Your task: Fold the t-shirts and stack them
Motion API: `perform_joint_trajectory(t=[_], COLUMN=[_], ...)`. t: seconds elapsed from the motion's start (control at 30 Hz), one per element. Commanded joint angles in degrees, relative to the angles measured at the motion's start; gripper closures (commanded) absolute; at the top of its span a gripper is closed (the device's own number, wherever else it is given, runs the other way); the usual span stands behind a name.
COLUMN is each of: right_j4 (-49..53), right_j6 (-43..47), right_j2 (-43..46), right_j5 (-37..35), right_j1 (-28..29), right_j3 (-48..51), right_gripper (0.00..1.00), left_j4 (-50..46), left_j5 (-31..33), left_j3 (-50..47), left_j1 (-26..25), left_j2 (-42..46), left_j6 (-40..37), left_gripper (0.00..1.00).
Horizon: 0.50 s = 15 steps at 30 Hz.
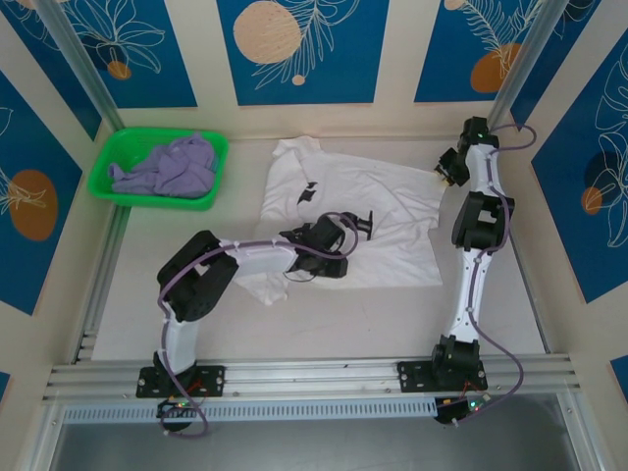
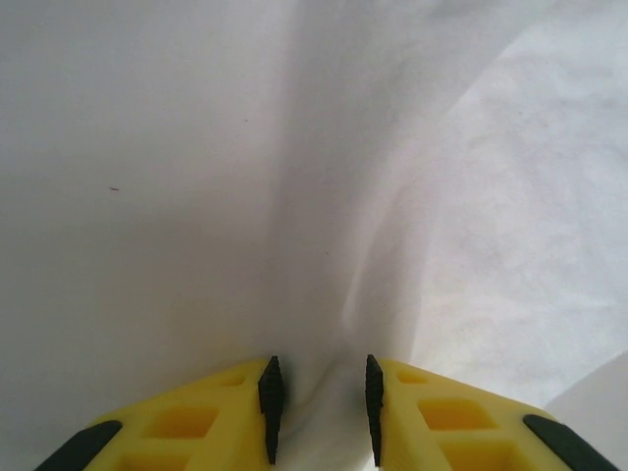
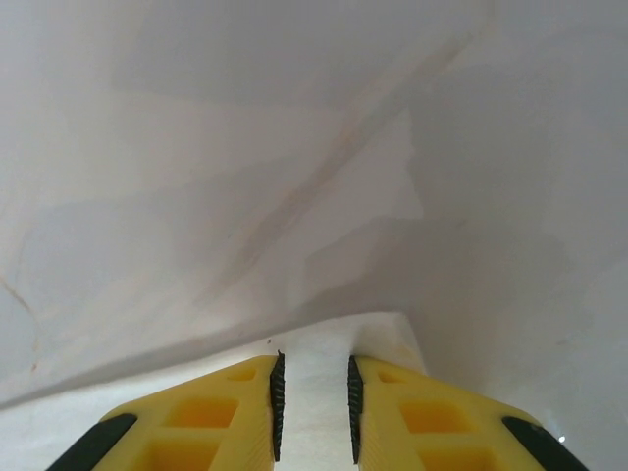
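Bases of the two arms stand at the near edge of the worktop. From there the left arm bends inward, and the left pincer sits on the lower middle of the white t-shirt. The shirt lies spread on the worktop, collar toward the left side and its small dark chest print facing up. Seen from the left wrist, this pincer's jaws are narrow, the black pads apart over a raised ridge of white cloth. Farther back, the right pincer meets the hem corner at the shirt's right-hand edge. Its wrist view shows the jaws just as narrow, parted over an edge of the same fabric. In the far left corner a green basket holds the crumpled lavender t-shirt, well apart from the white one.
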<state>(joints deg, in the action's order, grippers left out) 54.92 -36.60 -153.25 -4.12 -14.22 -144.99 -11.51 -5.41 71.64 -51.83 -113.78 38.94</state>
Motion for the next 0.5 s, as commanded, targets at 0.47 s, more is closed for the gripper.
perform_joint_trajectory(t=[0.47], right_j4=[-6.7], right_j6=[4.0], right_j2=[12.3], right_j5=[8.7], right_j1=[1.0], right_j3=[4.7], right_gripper=[0.72], left_j4=[-11.0], left_j5=[3.3], left_j3=[10.3], left_j1=[-3.1], left_j2=[-0.3], left_j6=[-3.1], left_gripper=[0.36])
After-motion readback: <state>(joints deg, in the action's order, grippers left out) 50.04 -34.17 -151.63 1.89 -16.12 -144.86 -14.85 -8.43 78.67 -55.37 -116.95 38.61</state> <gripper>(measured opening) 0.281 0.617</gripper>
